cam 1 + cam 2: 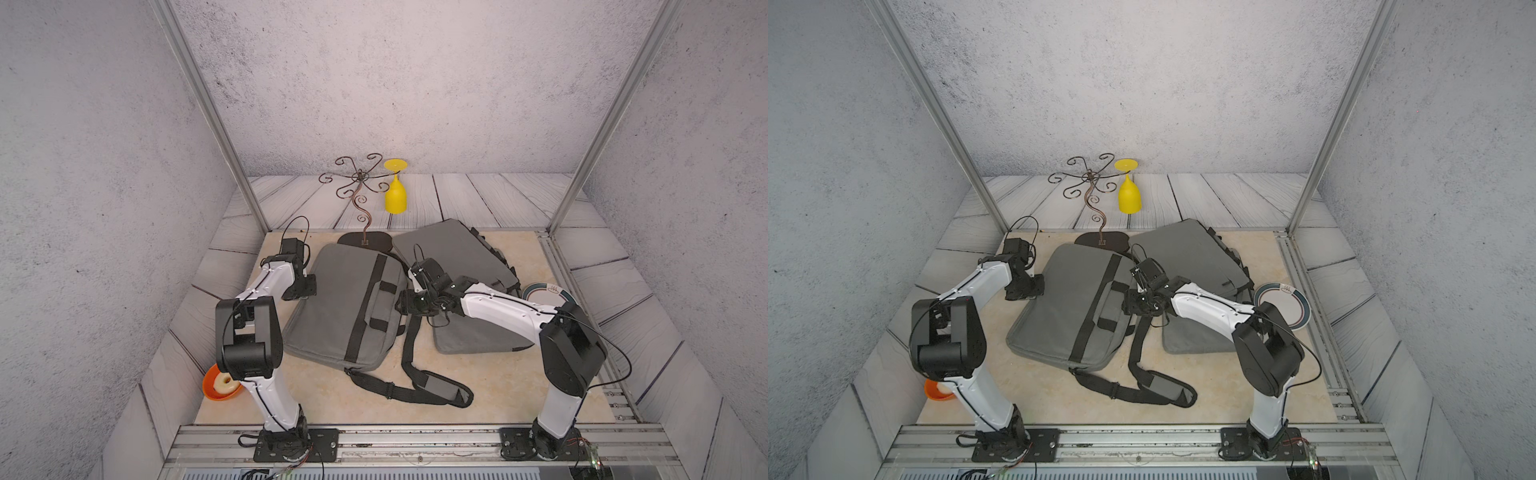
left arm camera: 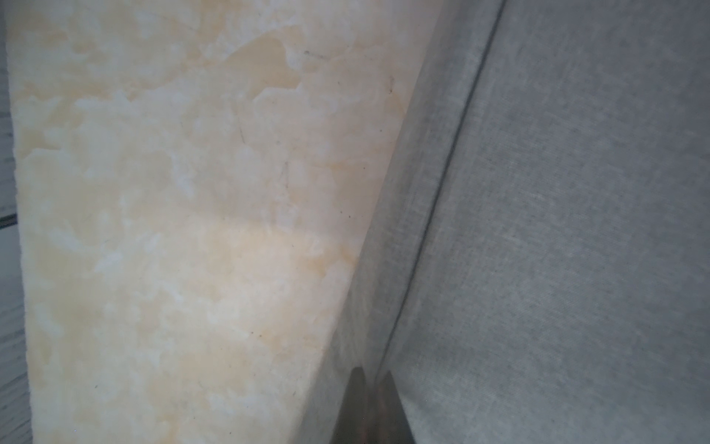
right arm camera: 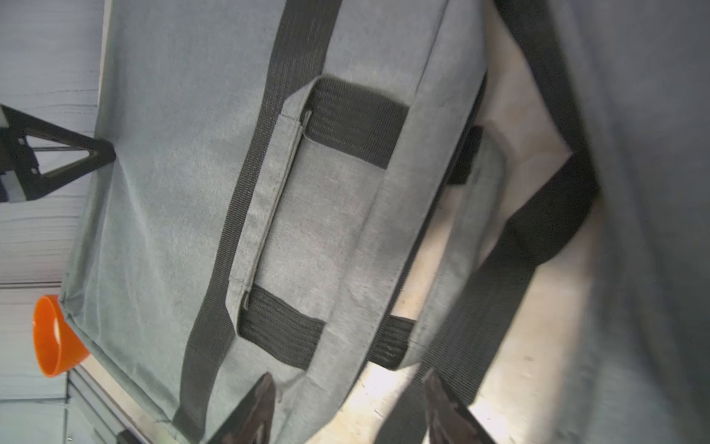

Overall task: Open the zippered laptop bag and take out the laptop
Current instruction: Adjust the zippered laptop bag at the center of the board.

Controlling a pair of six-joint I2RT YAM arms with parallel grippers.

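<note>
Between closed left tool (image 2: 372, 407) and spread right tool (image 3: 347, 384) lies the laptop bag (image 1: 332, 307).

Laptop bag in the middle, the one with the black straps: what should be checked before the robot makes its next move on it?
1. Laptop bag lying flat on the table: ok.
2. Left hand shut at the bag's edge seam: ok. It pinches fabric: ok.
3. Right hand open near the carry handle: ok.
4. Zipper pull in sight: not ok, no view shows it.
5. Shoulder strap clear of the right hand: not ok, it runs right beside it.
</note>
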